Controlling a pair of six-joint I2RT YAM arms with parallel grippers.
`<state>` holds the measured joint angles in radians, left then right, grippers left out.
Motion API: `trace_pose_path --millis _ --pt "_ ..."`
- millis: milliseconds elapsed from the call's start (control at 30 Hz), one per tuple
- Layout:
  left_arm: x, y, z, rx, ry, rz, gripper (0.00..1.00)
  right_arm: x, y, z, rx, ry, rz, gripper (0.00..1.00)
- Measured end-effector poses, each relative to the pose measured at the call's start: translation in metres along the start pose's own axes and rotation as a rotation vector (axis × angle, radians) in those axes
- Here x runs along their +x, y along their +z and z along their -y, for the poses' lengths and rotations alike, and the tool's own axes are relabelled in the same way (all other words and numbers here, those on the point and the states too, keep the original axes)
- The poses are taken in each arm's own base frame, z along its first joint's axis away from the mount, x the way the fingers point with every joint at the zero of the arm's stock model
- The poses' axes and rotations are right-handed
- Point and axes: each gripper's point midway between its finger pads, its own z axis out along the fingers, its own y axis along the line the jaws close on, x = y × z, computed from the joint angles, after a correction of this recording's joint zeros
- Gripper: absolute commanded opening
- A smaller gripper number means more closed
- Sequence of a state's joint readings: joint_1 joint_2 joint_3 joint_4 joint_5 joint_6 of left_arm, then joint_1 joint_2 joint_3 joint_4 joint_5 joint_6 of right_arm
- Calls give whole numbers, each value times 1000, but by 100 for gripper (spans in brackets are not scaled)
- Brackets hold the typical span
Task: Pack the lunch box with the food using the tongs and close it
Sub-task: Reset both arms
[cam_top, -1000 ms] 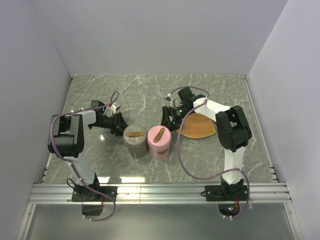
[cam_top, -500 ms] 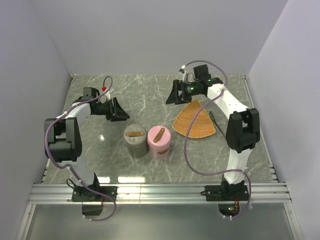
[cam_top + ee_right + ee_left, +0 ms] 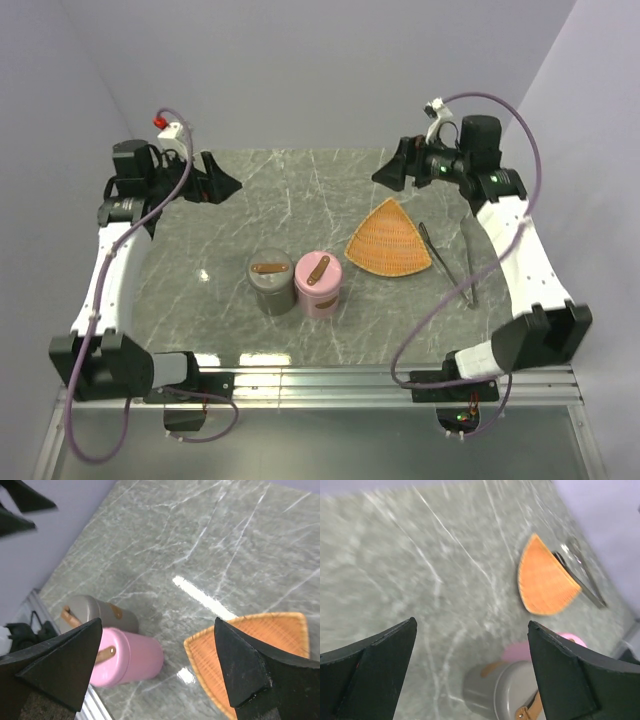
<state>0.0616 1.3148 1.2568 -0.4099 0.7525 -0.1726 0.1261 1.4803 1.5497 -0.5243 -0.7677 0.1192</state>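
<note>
The lunch box is two lidded canisters with brown straps, side by side at mid-table: a grey one (image 3: 270,281) (image 3: 496,692) (image 3: 93,611) and a pink one (image 3: 318,284) (image 3: 519,651) (image 3: 129,656). Both lids are on. The silver tongs (image 3: 438,255) (image 3: 581,574) lie on the table right of the orange woven tray (image 3: 390,241) (image 3: 545,582) (image 3: 252,647), which shows nothing on it. The food is out of view. My left gripper (image 3: 228,184) (image 3: 471,625) hangs open, high over the back left. My right gripper (image 3: 385,172) (image 3: 159,622) hangs open, high over the back right. Both are empty.
Grey walls close in the back and both sides of the marble table (image 3: 300,200). An aluminium rail (image 3: 320,380) runs along the near edge, with both arm bases on it. In the right wrist view, the left gripper's dark fingers (image 3: 25,500) show at the top left corner.
Both arms have lifted and swung back and outward from the canisters, the left to the back left, the right to the back right. Both jaws have opened wider. The tongs are now uncovered.
</note>
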Motion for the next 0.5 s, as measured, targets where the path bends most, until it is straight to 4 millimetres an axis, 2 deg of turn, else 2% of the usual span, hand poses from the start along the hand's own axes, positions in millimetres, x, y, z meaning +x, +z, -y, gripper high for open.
trace_pose_path --millis 33,100,200,233,367,433,500 --pt "-12 -9 4 -27 37 37 99 1 -8 -6 6 -27 16 100" --pt "-21 -22 7 -81 81 74 99 10 -21 -12 23 -57 29 100" --pt "-14 -33 0 -154 103 80 99 43 -34 -10 63 -78 6 100" --pt "-5 -35 -4 -177 100 69 99 56 -36 -6 81 -79 -9 100" --pt "50 -41 -22 -252 77 -21 99 125 -42 12 154 -55 -112 100" --pt "77 -44 -30 -283 55 -71 99 152 -46 18 180 -39 -155 100" --pt "95 -47 -34 -306 42 -102 99 169 -51 21 203 -35 -174 100"
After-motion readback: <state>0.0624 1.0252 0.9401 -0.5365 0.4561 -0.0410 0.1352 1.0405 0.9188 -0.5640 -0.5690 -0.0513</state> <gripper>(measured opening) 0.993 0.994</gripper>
